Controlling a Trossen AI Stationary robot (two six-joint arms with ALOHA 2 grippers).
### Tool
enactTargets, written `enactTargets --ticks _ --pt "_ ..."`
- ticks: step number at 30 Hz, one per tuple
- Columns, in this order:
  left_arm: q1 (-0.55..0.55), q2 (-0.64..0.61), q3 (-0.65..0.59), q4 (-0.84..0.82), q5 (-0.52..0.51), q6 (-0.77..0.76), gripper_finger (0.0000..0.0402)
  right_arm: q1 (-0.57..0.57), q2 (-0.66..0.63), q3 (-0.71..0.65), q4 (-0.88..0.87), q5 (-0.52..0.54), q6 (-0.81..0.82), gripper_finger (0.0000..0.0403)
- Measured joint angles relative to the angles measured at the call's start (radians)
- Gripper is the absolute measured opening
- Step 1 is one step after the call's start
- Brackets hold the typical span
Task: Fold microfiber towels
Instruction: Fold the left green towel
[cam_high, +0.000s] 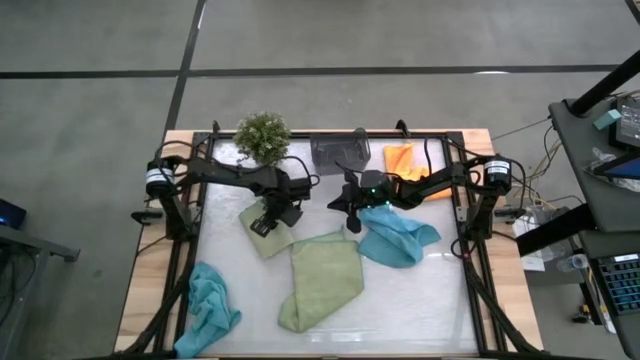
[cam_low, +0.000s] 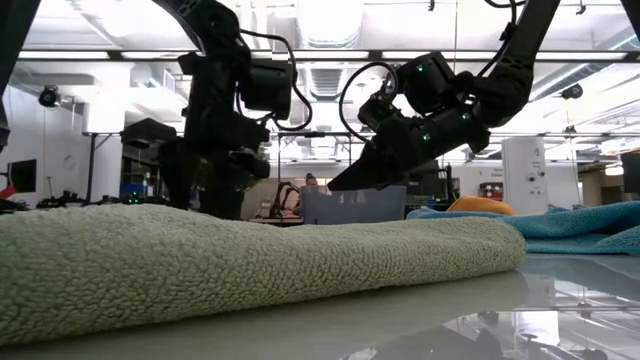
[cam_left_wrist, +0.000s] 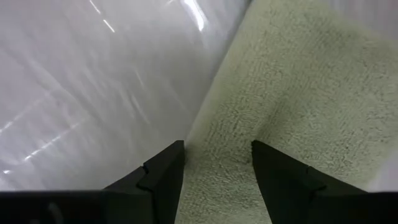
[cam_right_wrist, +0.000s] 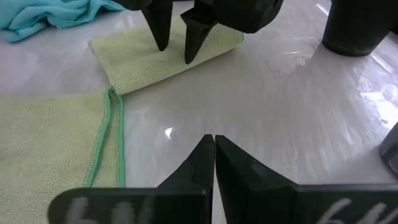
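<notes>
The left tool (cam_right_wrist: 176, 43) stands with its two dark fingers spread, tips down on the small folded light green microfibre towel (cam_high: 268, 238) that lies left of centre on the worktop (cam_high: 430, 300). The right tool (cam_high: 352, 222) hangs near the middle with its fingers pressed together, holding nothing, just beside the crumpled teal-blue microfibre towel (cam_high: 398, 238).

Only the high view takes in the whole spread: a larger light green towel (cam_high: 322, 282), loosely doubled over, at front centre; a second teal-blue towel (cam_high: 207, 305) bunched at the front left corner; an orange cloth (cam_high: 405, 158) at the back right; a small grey rectangular bin (cam_high: 340, 152) and a little green potted plant (cam_high: 262, 136) along the back edge. The left wrist view shows the folded towel's pile filling the gap between the spread fingers (cam_left_wrist: 163, 180). The right wrist view shows the green stitched hem of the larger towel.

The worktop is glossy white, framed in pale wood. The low view shows a workshop with ceiling lights and equipment behind.
</notes>
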Motion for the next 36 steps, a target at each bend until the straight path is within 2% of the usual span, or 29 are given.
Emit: enactTargets --ticks 10,13,16,21,22,27,33,36 --pt "0.006 0.092 0.004 -0.009 0.012 0.008 0.0175 0.006 0.0 0.0 -0.002 -0.003 0.0 0.0009" --pt "0.006 0.108 0.004 -0.01 0.01 0.024 0.0164 0.006 0.0 0.0 -0.003 -0.006 0.0 0.0009" --pt "0.007 0.111 0.004 -0.004 0.009 0.033 0.0127 0.006 0.0 0.0 0.002 -0.026 0.0 0.0009" --pt "0.008 0.109 0.002 0.001 0.011 0.026 0.0024 0.006 0.0 0.0 0.002 -0.027 0.0 0.0009" --pt "0.008 0.109 0.001 0.003 0.009 0.011 0.0015 0.006 0.0 0.0 0.003 -0.027 0.006 0.0009" --pt "0.016 0.097 0.007 0.032 -0.049 -0.149 0.0016 0.006 0.0 0.0 0.004 -0.027 0.026 0.0009" --pt "0.045 0.072 0.014 0.151 -0.08 -0.48 0.0015 0.006 0.0 0.0 0.003 -0.027 0.027 0.0009" --pt "0.047 0.071 0.014 0.177 -0.083 -0.575 0.0015 0.006 0.0 0.0 0.002 -0.027 0.036 0.0009"
